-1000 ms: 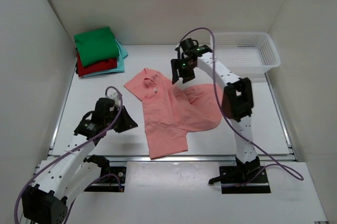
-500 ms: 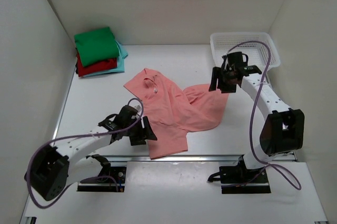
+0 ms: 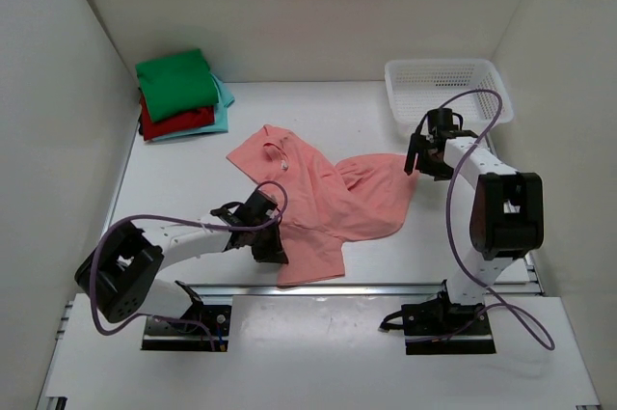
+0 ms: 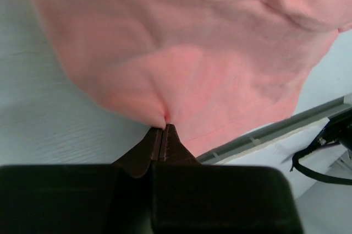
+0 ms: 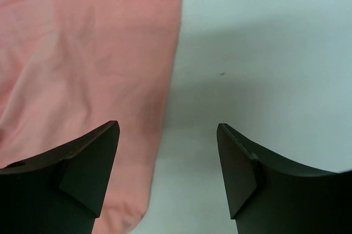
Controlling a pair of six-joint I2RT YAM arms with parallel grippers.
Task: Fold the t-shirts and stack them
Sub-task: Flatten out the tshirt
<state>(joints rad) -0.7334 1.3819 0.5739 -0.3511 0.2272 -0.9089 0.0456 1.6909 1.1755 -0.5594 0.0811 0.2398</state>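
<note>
The salmon-pink t-shirt lies crumpled and half spread in the middle of the table. My left gripper is shut, pinching the shirt's left edge near its lower hem; the pinched cloth puckers at the fingertips in the left wrist view. My right gripper is open just over the shirt's right edge, one finger over the cloth and one over bare table. The folded green shirt tops the red and light teal ones at the back left.
A white mesh basket stands at the back right, just behind my right gripper. White walls close in both sides and the back. A metal rail runs along the table's near edge.
My left gripper moved right to the shirt's left edge and shut on it. My right gripper swung from above the shirt's middle to its right edge and came down low.
</note>
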